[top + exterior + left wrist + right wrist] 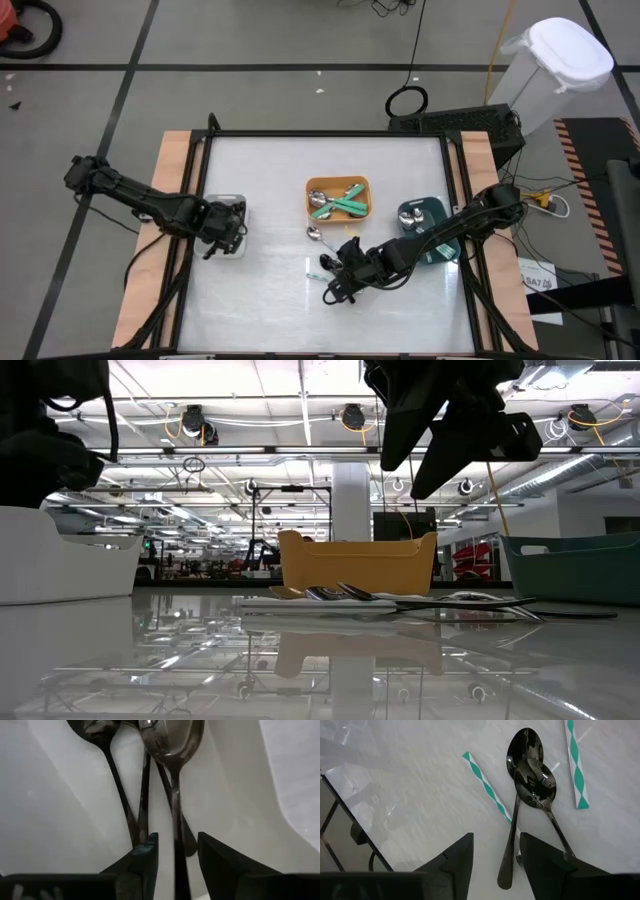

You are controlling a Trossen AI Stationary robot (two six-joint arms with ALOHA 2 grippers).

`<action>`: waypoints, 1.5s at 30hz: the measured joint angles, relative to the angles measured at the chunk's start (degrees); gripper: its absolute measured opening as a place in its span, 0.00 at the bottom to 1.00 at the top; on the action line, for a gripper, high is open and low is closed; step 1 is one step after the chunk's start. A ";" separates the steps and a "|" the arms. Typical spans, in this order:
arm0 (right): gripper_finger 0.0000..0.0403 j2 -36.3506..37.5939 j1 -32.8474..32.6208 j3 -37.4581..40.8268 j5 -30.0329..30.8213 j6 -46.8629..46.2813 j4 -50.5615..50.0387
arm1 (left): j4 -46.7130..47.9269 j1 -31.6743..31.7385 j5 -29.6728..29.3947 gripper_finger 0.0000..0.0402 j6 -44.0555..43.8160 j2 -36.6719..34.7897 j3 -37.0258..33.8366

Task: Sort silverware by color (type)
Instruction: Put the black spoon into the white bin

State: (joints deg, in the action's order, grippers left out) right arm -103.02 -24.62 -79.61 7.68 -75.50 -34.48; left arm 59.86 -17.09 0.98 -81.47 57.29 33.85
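From my remote station I see a glossy white counter (270,300), smooth enough to mirror the ceiling lights in the low view, edged by pale bare wood (172,180). The spoons (532,780) look like polished dark metal with mirror-bright bowls; beside them lie silverware pieces with teal-and-white patterned handles. The orange bin (338,185), white bin (70,565) and teal bin (575,565) look like smooth moulded plastic. The fingers (457,865) are matt black, seemingly hard plastic.
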 joint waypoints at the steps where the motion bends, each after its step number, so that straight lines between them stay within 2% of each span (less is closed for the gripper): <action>1: 0.39 0.00 0.00 0.00 0.00 0.00 0.00 | -0.08 0.22 0.03 0.34 0.20 -0.01 0.02; 4: 0.39 0.00 -0.04 0.00 0.00 -0.09 0.00 | -0.61 0.43 0.05 0.29 1.98 0.01 0.02; 10: 0.39 0.01 -0.04 0.00 0.00 -0.09 0.00 | 0.40 0.42 0.06 0.04 4.61 -0.01 0.34; 13: 0.39 0.01 -0.04 0.00 0.00 -0.09 0.00 | 3.51 -0.30 -1.05 0.04 3.23 -0.01 3.23; 20: 0.39 0.02 -0.04 0.00 0.00 -0.09 0.00 | 11.08 -1.19 -9.87 0.03 -0.04 -0.05 10.55; 27: 0.39 0.02 -0.03 0.00 0.00 0.07 0.02 | 11.11 0.01 -14.19 0.11 1.60 0.10 9.53; 37: 0.39 0.02 -0.28 0.00 -0.24 -1.96 -1.94 | 12.48 -0.09 -13.87 0.30 1.62 0.10 9.50; 40: 0.39 -0.92 0.52 -0.04 -0.64 -1.91 -3.30 | 12.65 -0.47 -13.71 0.34 1.93 0.10 10.81; 45: 0.39 -3.98 3.19 -0.04 -5.32 2.45 -7.01 | 12.16 -1.93 -14.09 0.36 2.25 0.10 15.40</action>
State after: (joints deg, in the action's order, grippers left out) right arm -107.00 -21.43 -79.66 2.37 -73.05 -41.49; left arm 72.02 -19.02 -13.11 -79.22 57.39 49.25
